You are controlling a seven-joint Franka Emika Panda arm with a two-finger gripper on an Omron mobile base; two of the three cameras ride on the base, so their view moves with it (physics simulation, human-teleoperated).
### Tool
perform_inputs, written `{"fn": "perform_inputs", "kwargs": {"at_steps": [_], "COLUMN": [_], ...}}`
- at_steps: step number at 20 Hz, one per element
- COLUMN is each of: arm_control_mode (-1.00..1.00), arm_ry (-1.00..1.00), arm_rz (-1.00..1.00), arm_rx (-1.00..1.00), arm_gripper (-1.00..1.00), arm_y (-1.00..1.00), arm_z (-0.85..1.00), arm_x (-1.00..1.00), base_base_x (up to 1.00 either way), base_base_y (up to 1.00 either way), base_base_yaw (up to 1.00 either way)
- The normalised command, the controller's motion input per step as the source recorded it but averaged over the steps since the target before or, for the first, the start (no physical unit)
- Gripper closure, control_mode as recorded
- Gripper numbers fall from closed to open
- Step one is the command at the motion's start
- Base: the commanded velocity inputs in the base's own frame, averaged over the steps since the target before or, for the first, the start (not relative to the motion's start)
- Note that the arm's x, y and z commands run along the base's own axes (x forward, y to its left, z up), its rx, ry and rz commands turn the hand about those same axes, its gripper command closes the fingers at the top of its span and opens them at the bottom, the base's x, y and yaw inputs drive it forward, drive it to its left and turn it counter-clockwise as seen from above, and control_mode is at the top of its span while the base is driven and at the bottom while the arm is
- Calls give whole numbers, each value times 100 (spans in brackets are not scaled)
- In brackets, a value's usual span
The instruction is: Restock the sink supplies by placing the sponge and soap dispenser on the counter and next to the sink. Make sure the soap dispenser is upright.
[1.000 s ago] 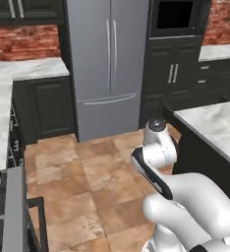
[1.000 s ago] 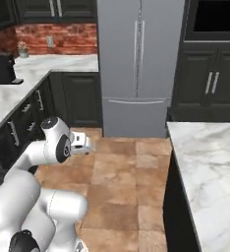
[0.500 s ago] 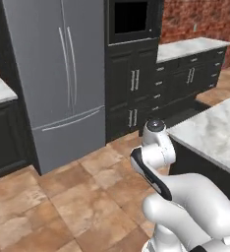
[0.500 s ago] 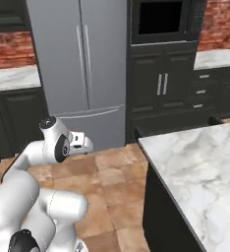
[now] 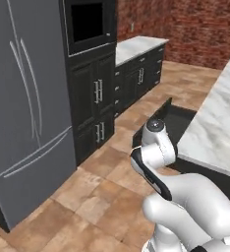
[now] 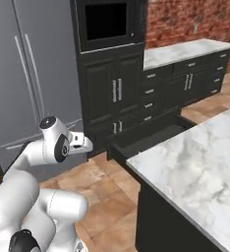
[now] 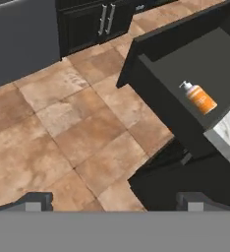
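Soap dispenser (image 7: 199,97), lying at two o'clock in the open drawer (image 7: 186,78), looks light, rigid, slick—grip mid-body; jaws stand wide.

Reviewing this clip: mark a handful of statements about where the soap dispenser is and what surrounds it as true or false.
1. The soap dispenser lies on its side inside an open dark drawer. True.
2. The gripper is shut on the dispenser. False: its fingertips stand wide apart over the tiled floor, holding nothing.
3. The drawer sits under the marble island. True.
4. A steel fridge stands beside the dark oven cabinet. True.
5. The dispenser stands upright on the island. False: it lies in the drawer.
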Motion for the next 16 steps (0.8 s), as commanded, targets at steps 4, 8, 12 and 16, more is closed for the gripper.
{"fn": "perform_inputs", "kwargs": {"at_steps": [4,8,12,16], "arm_control_mode": [100,100,100,100], "arm_ry": [0,0,0,0], "arm_rz": [0,0,0,0], "arm_rx": [0,0,0,0], "arm_gripper": [-100,-100,-100,-100], "arm_y": [0,0,0,0], "arm_z": [0,0,0,0], "arm_x": [0,0,0,0], "base_base_x": [64,33,38,55], "base_base_y": [61,53,68,82], "base_base_yaw": [-58,-60,-64,-63]}}
